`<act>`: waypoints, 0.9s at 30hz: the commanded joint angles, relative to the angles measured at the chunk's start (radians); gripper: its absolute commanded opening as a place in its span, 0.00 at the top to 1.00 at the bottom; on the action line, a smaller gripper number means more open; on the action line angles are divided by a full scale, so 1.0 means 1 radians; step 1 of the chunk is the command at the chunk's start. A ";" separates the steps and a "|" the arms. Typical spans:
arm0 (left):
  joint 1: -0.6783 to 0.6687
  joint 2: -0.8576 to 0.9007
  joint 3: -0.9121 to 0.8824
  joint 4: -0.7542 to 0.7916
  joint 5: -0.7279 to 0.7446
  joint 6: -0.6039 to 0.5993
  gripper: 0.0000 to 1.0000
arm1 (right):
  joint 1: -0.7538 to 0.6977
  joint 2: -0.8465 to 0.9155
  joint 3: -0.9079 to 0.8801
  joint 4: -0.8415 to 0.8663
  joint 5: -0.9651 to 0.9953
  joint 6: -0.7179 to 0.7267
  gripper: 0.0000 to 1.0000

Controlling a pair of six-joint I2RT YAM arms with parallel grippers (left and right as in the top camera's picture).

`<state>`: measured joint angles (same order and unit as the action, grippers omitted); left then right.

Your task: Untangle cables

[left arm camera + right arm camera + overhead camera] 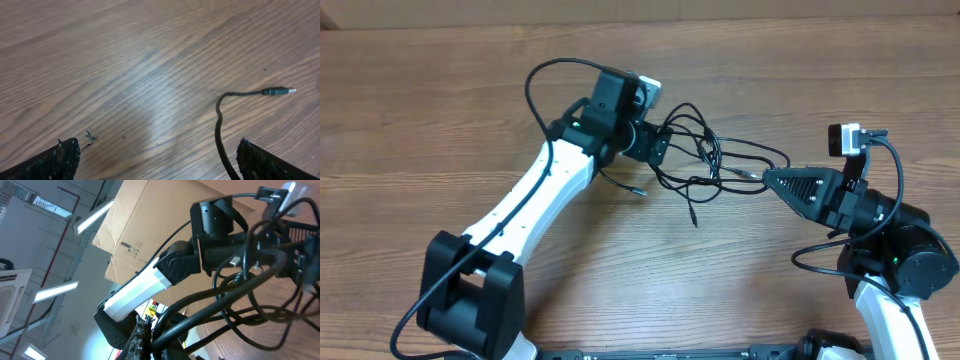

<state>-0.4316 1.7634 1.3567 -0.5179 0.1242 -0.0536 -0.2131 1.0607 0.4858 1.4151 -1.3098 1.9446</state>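
Note:
The cables point(705, 160) are thin black cords in a loose tangle above the wooden table between my two grippers. My left gripper point(660, 145) is at the tangle's left edge. In the left wrist view it point(157, 160) is open, and one cable point(218, 120) with a silver plug point(280, 91) runs just inside its right finger. My right gripper point(770, 178) points left at the tangle's right end. In the right wrist view it point(150, 342) is shut on the cables point(250, 285), which loop away from its tips, lifted off the table.
A loose plug end point(638, 190) lies on the table point(440, 100) below the left gripper. The left arm's thick black cable point(545, 80) arcs over its forearm. A cardboard box point(145, 230) stands behind the left arm point(150, 285) in the right wrist view.

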 commanded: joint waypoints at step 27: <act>0.217 -0.035 0.002 -0.028 -0.079 0.005 0.96 | -0.093 -0.016 0.020 0.008 0.077 -0.004 0.96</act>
<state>-0.2245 1.7206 1.3609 -0.5476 0.1024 -0.0685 -0.2878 1.0592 0.4843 1.4139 -1.2854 1.9408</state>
